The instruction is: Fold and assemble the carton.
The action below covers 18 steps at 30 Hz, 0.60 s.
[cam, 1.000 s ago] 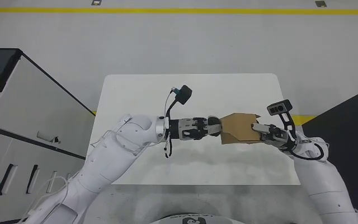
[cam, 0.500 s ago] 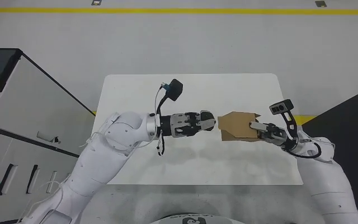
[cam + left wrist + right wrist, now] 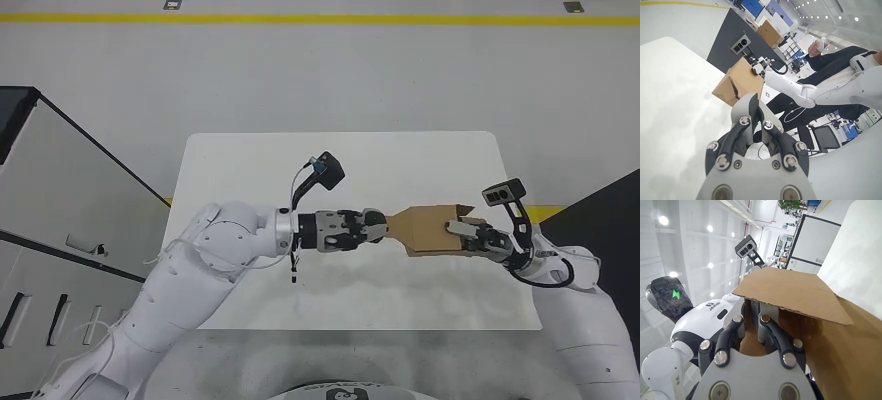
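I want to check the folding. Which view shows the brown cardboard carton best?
The top view: the brown cardboard carton appears whole, outline clear. The left wrist view gives one end, farther off; the right wrist view, a flap and side wall very close.

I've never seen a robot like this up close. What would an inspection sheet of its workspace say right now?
Surface: white table with rounded corners.
Job's things: brown carton, partly folded, one flap sticking out, between the two arms over the table's right part.
Clutter: nothing seen.
Grippers: right gripper shut on a carton wall; left gripper shut, its tips at the carton's opposite end, contact unclear.
Cables: black cable curving at the right wrist.
Surroundings: grey floor with a yellow line; dark-framed panel beside the table.
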### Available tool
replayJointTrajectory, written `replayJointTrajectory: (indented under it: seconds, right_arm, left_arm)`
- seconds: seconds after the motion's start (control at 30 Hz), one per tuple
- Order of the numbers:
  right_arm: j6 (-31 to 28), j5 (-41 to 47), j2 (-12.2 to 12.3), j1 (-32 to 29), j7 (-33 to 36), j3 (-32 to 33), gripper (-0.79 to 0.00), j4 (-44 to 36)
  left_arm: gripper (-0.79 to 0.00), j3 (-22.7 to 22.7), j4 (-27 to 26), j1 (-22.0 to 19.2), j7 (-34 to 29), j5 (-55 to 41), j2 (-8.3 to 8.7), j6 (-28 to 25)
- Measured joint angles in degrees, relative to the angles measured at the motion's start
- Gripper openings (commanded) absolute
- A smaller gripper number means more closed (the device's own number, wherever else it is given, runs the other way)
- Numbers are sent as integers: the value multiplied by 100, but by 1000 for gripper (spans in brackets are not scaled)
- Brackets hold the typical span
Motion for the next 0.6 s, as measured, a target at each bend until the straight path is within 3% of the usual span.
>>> replayJointTrajectory:
  seconds: [0.6]
  right_arm:
    - [-11,315,-59,47,-11,51,-785,-1]
  left_arm:
    - [-785,-40,138,-1,15,34,9,42]
